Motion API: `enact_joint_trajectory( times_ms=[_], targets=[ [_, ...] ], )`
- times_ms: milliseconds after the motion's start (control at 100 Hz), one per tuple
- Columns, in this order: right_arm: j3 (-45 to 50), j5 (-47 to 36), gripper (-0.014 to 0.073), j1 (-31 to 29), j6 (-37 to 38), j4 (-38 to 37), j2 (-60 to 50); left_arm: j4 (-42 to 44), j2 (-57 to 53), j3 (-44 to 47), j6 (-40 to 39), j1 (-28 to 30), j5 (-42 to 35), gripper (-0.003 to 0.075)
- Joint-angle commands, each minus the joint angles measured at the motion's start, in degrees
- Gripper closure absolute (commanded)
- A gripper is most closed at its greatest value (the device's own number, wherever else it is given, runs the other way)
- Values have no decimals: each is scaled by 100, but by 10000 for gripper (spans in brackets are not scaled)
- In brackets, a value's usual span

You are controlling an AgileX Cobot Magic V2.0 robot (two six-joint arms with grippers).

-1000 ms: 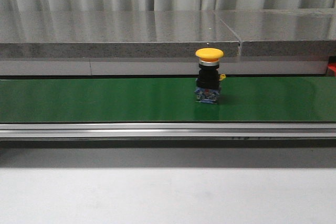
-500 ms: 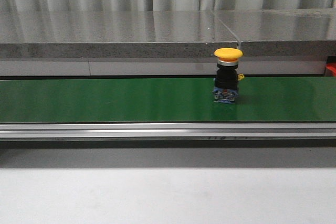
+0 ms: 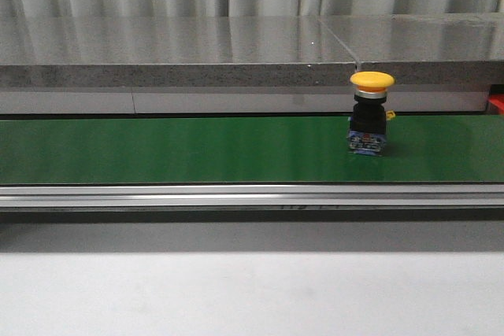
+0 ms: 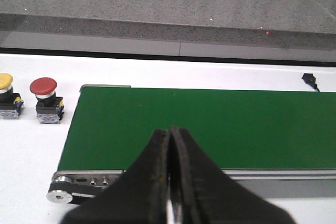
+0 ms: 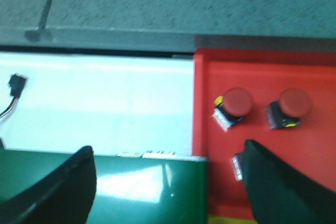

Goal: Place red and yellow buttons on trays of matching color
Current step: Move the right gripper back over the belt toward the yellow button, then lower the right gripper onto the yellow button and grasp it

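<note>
Yellow button [image 3: 370, 113] stands upright on the green belt [image 3: 173, 149], toward its right end, nothing touching it. It has a broad domed yellow cap, a black barrel below, and a blue-and-grey contact block at the base. It looks rigid and fairly light, but top-heavy, so a sideways knock could tip it; the black barrel under the cap seems the surest place to pinch, since the smooth cap may slip. The left gripper [image 4: 169, 182] has its jaws pressed together above the belt's other end. The right gripper [image 5: 168, 182] has its jaws spread wide, over the belt's edge beside the red tray [image 5: 262, 72], which already holds red buttons [image 5: 237, 102].
</note>
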Motion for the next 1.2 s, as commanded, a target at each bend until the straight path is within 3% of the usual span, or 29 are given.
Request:
enact_joint_trajectory(
  times_ms=[0, 200, 460, 680, 1190],
  targets=[
    [456, -184, 20, 184, -121, 171, -638, -100, 43, -157, 3, -50, -407, 739],
    [1718, -355, 20, 849, -212, 171, -1222, -100, 43, -157, 3, -50, -407, 739],
    [2556, -602, 20, 1789, -589, 164, -1254, -100, 43, -157, 3, -50, -407, 739],
    [2617, -1036, 20, 2315, -884, 164, -1089, -100, 43, -157, 3, -50, -407, 739],
    [2250, -1690, 26, 2693, -965, 185, 5, -100, 43, -157, 3, -50, -407, 739]
  ],
)
